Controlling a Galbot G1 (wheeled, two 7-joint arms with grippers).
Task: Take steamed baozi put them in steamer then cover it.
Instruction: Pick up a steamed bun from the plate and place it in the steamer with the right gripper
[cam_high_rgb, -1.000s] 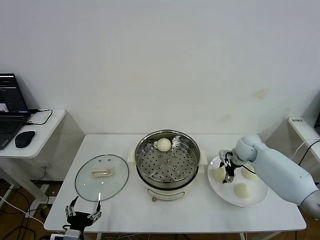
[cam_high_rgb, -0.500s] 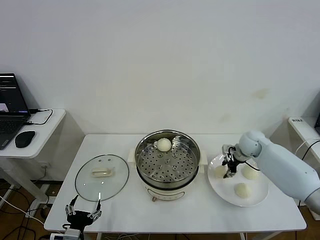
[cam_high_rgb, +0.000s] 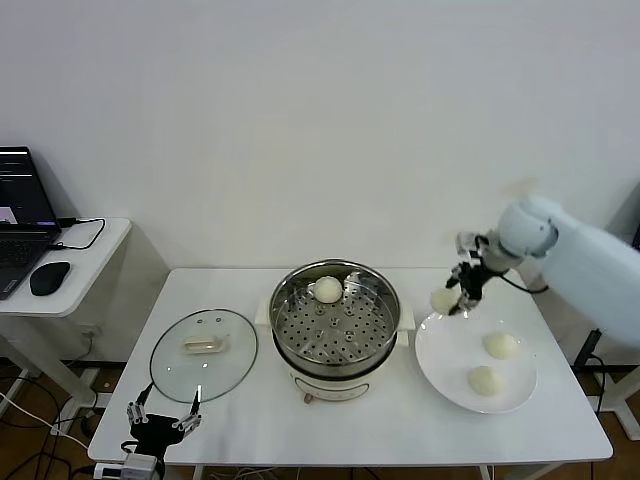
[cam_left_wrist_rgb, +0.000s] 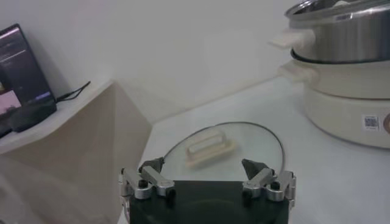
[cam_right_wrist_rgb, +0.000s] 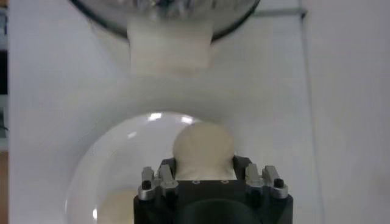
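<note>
My right gripper (cam_high_rgb: 452, 299) is shut on a cream-white baozi (cam_high_rgb: 443, 300) and holds it in the air above the left rim of the white plate (cam_high_rgb: 450, 375); the wrist view shows the bun (cam_right_wrist_rgb: 203, 146) between the fingers. Two more baozi (cam_high_rgb: 500, 344) (cam_high_rgb: 484, 379) lie on the plate. One baozi (cam_high_rgb: 328, 289) sits on the perforated tray at the back of the steamer (cam_high_rgb: 335, 320). The glass cover (cam_high_rgb: 204, 354) lies flat on the table left of the steamer, also in the left wrist view (cam_left_wrist_rgb: 223, 149). My left gripper (cam_high_rgb: 161, 423) is open and idle at the table's front left edge.
The steamer's cream handle (cam_right_wrist_rgb: 170, 47) lies ahead of the held bun in the right wrist view. A side table with a laptop (cam_high_rgb: 20, 205) and a mouse (cam_high_rgb: 49, 277) stands at the far left.
My right gripper has closed on a baozi and lifted it off the plate, up and slightly back. The left arm has hardly moved.
</note>
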